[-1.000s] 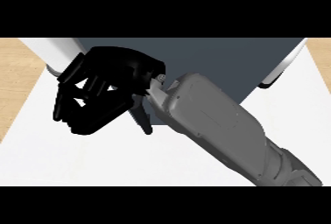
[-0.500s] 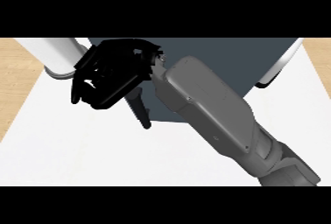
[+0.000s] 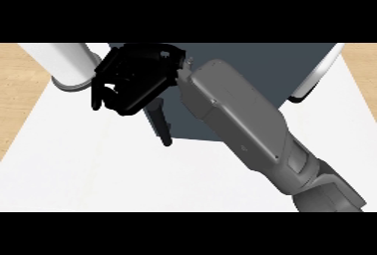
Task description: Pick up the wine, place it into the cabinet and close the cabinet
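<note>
Moving up and rightward over the last second, the right hand [image 3: 134, 77], fingers curled with no bottle visible inside, now reaches the cabinet [image 3: 254, 64]; door closing likely underway.

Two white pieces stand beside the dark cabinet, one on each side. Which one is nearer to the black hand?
The white piece at the view's left: the right hand is just beside it, while the right-side piece lies far off.
</note>
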You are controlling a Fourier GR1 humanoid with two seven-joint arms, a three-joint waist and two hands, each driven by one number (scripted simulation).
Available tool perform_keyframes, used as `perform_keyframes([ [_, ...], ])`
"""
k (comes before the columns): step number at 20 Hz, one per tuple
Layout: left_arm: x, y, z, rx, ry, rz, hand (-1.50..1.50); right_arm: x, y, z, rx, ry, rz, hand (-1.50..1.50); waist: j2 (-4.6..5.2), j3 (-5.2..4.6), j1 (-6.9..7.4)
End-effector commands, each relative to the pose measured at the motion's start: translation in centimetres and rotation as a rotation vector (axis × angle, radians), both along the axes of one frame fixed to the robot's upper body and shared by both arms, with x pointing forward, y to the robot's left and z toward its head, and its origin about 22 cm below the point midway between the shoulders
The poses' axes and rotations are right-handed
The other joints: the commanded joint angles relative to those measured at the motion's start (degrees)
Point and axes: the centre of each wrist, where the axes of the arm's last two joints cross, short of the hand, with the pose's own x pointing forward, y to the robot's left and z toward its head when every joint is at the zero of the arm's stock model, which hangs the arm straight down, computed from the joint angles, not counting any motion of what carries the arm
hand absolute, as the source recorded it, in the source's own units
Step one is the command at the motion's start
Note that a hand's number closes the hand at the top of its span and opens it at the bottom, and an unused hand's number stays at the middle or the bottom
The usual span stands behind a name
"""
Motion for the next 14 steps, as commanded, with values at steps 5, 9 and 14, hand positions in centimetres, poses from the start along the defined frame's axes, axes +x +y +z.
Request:
perform_keyframes([
  [5, -0.2, -0.3, -0.4, -0.028, -0.017, -0.029, -1.50, 4.4, -7.7, 0.5, 0.081, 0.001, -0.337, 1.50, 1.80, 0.67, -0.81],
  [9, 0.4, -0.6, 0.0, -0.015, -0.026, -0.032, -1.50, 4.6, -8.2, 0.7, 0.113, -0.058, -0.428, 1.50, 2.31, 0.63, -1.97],
  [14, 1.1, -1.5, 0.2, -0.004, -0.033, -0.070, -1.50, 4.4, -6.6, 0.4, 0.116, -0.067, -0.472, 1.50, 2.22, 0.57, -2.11],
])
